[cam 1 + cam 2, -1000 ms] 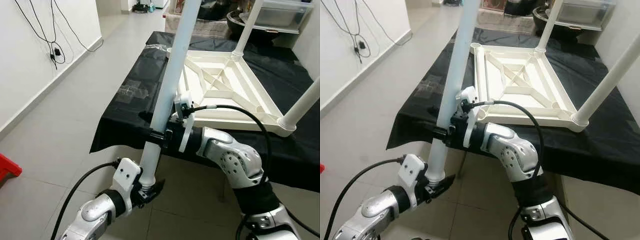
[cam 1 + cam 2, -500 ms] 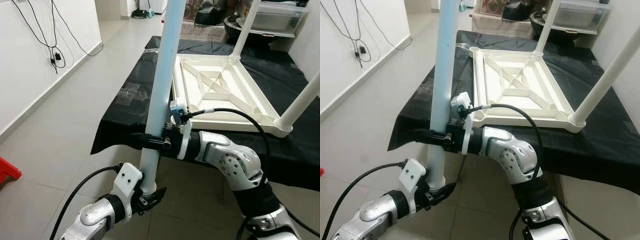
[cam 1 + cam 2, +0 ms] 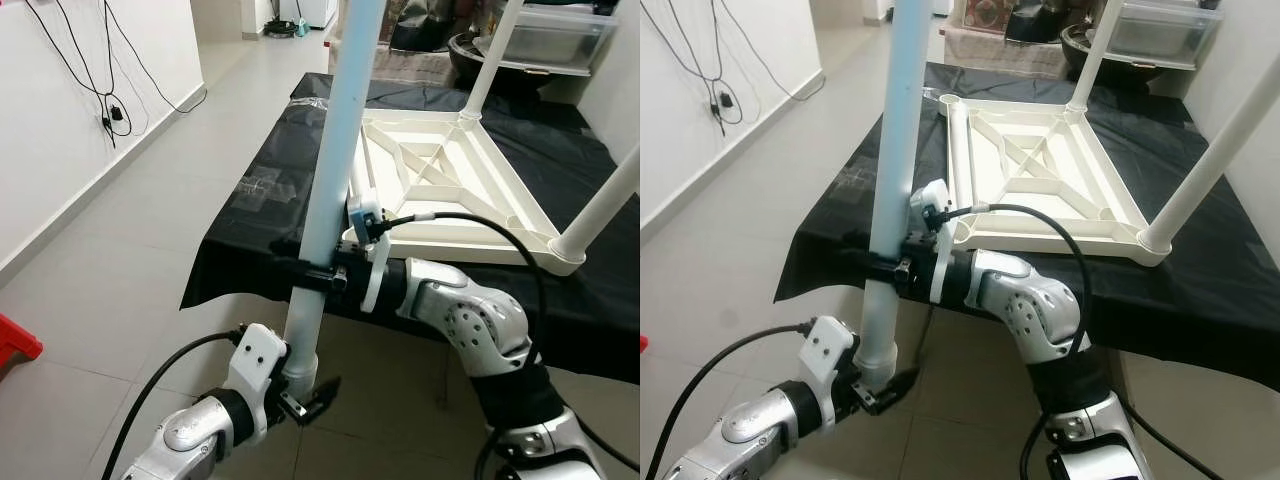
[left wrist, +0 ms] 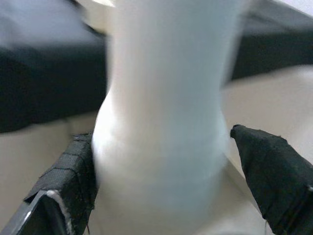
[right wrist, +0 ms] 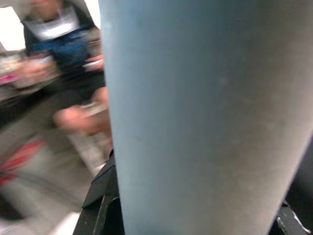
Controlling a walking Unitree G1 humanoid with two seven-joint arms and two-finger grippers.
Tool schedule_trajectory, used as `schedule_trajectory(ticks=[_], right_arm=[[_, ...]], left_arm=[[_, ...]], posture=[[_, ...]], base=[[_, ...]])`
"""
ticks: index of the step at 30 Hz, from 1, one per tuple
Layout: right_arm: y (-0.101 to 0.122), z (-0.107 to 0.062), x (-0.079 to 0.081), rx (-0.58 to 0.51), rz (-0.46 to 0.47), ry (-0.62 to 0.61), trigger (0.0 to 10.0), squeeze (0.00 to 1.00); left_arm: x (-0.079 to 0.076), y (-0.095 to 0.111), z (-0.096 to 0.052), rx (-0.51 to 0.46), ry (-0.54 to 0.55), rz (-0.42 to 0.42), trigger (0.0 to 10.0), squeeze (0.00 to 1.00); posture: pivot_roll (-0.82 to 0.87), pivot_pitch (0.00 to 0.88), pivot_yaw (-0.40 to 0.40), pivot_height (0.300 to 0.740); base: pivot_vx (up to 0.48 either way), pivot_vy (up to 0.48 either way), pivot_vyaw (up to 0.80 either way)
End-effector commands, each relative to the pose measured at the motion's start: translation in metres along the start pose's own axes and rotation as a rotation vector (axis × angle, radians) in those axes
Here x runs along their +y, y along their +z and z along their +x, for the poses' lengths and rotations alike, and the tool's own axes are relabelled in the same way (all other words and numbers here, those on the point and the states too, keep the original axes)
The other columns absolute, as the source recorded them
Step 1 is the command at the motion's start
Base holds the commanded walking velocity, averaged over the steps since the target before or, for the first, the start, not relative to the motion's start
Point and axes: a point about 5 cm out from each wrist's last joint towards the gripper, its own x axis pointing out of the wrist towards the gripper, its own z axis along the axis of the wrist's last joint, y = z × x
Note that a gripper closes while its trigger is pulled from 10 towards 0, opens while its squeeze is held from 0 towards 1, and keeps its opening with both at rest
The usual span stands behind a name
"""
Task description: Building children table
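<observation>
A long white table leg stands almost upright in front of the black-covered table. My right gripper is shut on the leg at mid-height. My left gripper sits at the leg's flared lower end and is open: one finger touches it, the other finger stands clear. The white tabletop frame lies upside down on the black cloth, with two fitted legs rising from its far and right corners.
Tiled floor lies to the left, with a white wall and hanging cables. A red object sits low on the left. Clear plastic wrap lies on the cloth. A blurred person is behind the leg.
The leg is still nearly upright. My left gripper has stayed at about the same height and its fingers have come apart at the leg's end. The right gripper keeps its hold.
</observation>
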Motion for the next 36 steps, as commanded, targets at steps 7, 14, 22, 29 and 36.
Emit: schedule_trajectory(ticks=[7,14,22,29,36], right_arm=[[0.047,-0.027,-0.055,-0.266,-0.178,-0.552,0.0,0.0],[0.053,-0.036,-0.065,-0.336,-0.208,-0.758,10.0,0.0],[0.055,-0.031,-0.065,-0.365,-0.215,-0.78,10.0,0.0],[0.062,-0.023,-0.064,-0.416,-0.208,-0.765,10.0,0.0],[0.072,-0.017,-0.061,-0.476,-0.195,-0.736,10.0,0.0]], left_arm=[[0.027,0.019,0.0,-0.114,0.335,0.005,10.0,0.0],[0.03,0.028,0.002,-0.163,0.377,0.032,10.0,0.0],[0.032,0.031,0.004,-0.173,0.388,0.04,10.0,0.0],[0.033,0.032,0.005,-0.178,0.4,0.049,10.0,0.0],[0.034,0.037,0.007,-0.195,0.414,0.052,10.0,0.0]], posture=[[0.08,0.103,-0.059,0.74],[0.08,0.104,-0.058,0.74],[0.09,0.107,-0.056,0.74],[0.09,0.117,-0.054,0.74],[0.09,0.119,-0.054,0.74]], base=[[0.0,0.0,0.0],[0.0,0.0,0.0],[0.255,0.0,0.0],[0.254,0.0,0.0],[0.257,0.0,0.0]])
